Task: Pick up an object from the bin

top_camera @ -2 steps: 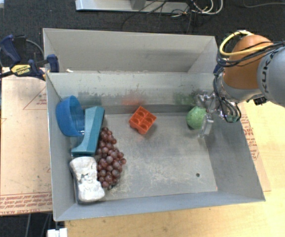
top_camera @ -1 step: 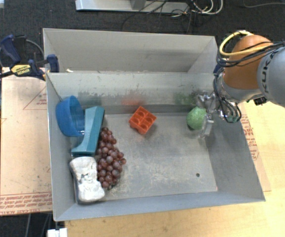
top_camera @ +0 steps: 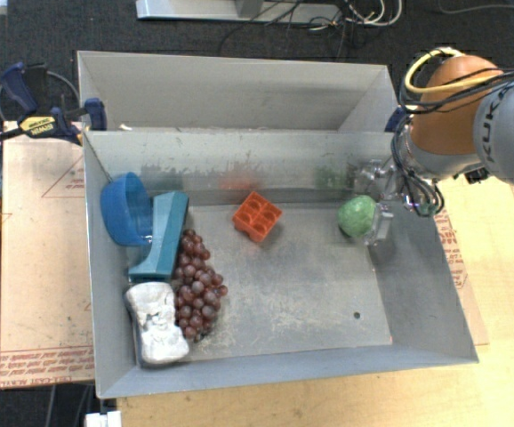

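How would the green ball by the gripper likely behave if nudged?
The green ball looks round, so it would probably roll across the flat floor of the bin. Its matte surface suggests fair grip rather than slipperiness.

Green ball (top_camera: 357,217), far right

green ball (top_camera: 355,217) partly hidden, arm (top_camera: 506,132) cropped

Single camera set above the grey metal bin (top_camera: 310,292), facing down at a slight oblique angle. Whole bin framed at moderate range, with surrounding floor visible; arm (top_camera: 510,132) enters from the right
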Motion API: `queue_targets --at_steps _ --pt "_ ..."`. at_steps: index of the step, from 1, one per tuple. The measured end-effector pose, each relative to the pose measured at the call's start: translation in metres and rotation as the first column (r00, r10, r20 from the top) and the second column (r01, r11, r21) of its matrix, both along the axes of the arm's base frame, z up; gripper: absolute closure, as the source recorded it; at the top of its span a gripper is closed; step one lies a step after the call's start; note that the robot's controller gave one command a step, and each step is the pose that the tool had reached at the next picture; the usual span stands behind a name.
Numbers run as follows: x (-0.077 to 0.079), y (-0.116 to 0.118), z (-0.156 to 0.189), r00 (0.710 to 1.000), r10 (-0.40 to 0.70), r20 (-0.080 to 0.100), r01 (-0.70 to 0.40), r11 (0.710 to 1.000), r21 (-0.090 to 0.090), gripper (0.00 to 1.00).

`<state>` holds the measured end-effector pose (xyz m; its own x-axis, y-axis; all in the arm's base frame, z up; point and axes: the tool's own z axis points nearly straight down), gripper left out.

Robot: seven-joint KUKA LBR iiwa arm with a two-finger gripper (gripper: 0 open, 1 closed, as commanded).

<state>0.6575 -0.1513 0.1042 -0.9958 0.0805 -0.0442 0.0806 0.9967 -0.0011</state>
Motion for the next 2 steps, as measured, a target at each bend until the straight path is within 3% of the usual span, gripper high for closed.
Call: queue_targets --at_steps 1,2 --pt "-0.0019 0.0061 -0.0348 0.998 0.056 0.000 -0.056 0.998 -0.001 0.00" --pt "-0.0011 0.0047 -0.0341 0.988 -0.154 -0.003 0.154 0.988 0.010 1.00"
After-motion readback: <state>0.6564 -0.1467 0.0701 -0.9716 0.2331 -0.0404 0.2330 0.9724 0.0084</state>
